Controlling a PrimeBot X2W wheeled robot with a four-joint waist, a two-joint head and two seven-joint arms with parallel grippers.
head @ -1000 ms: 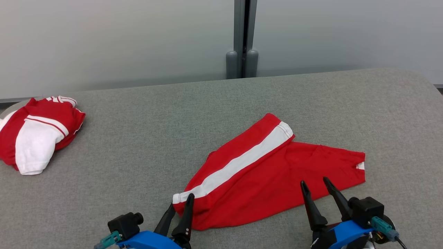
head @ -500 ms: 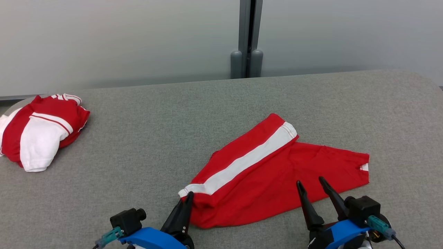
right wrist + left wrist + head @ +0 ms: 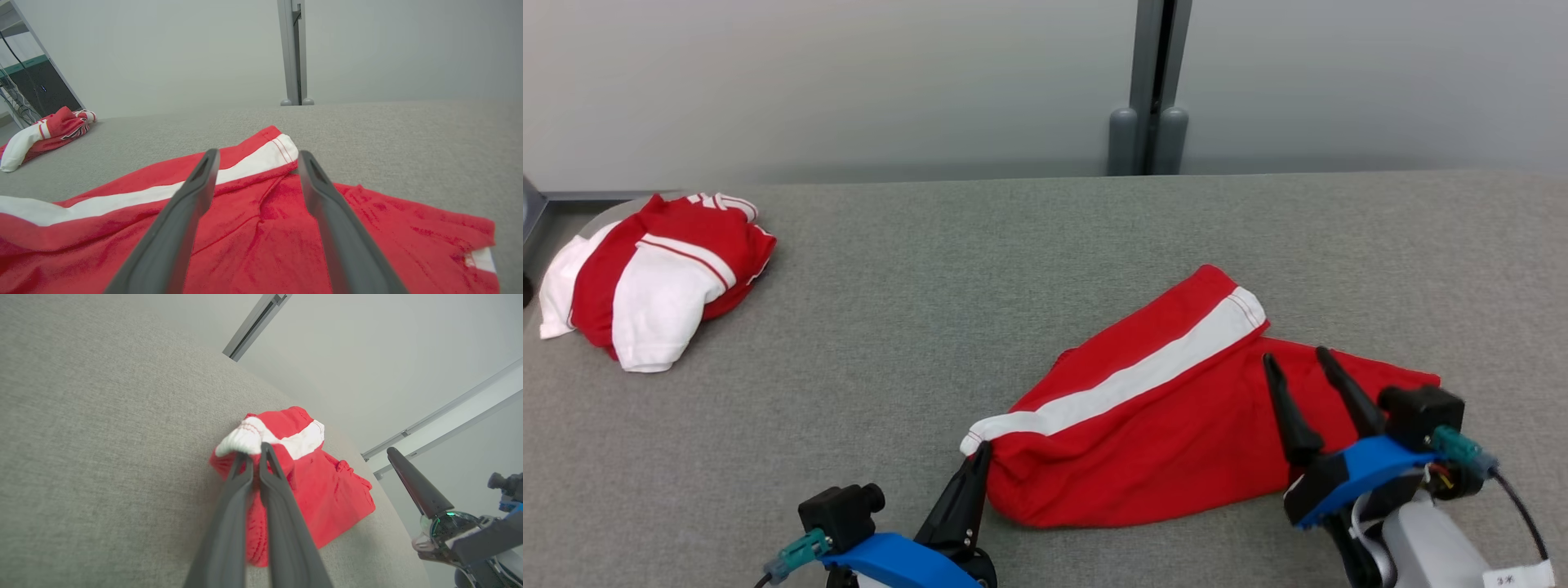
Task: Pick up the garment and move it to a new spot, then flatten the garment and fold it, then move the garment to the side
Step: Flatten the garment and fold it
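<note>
The grey cloth-covered worktop (image 3: 915, 343) carries everything here. The garment (image 3: 1168, 433) I am working on is a red pair of shorts with a broad white stripe. It lies loosely spread near the worktop's front edge, right of the middle, with one leg pointing toward the back edge and the other toward the right edge. A second red-and-white garment (image 3: 662, 278) sits bundled well apart, by the back left corner.

My right gripper (image 3: 1295, 357) is over the right half of the red cloth with its fingers apart and nothing between them. I cannot tell whether the tips touch the fabric. My left gripper (image 3: 983, 453) is pressed together on the garment's near left corner, where the white stripe ends. In the left wrist view that white end bunches up just above my closed left fingertips (image 3: 265, 451), so I judge that I have pinched cloth rather than air.

I expect this piece to handle as light, soft and quite limp. It looks like a knit that will sag from any single hold and drag across the rough worktop rather than slide. It isn't fragile or slippery, but a thin pinch could slip out. The stitched hems look like the thickest and safest places to grip. For the second hold I would take the far end of the white stripe, at the back corner of the cloth, so the cloth hangs between both grips instead of folding on itself.
</note>
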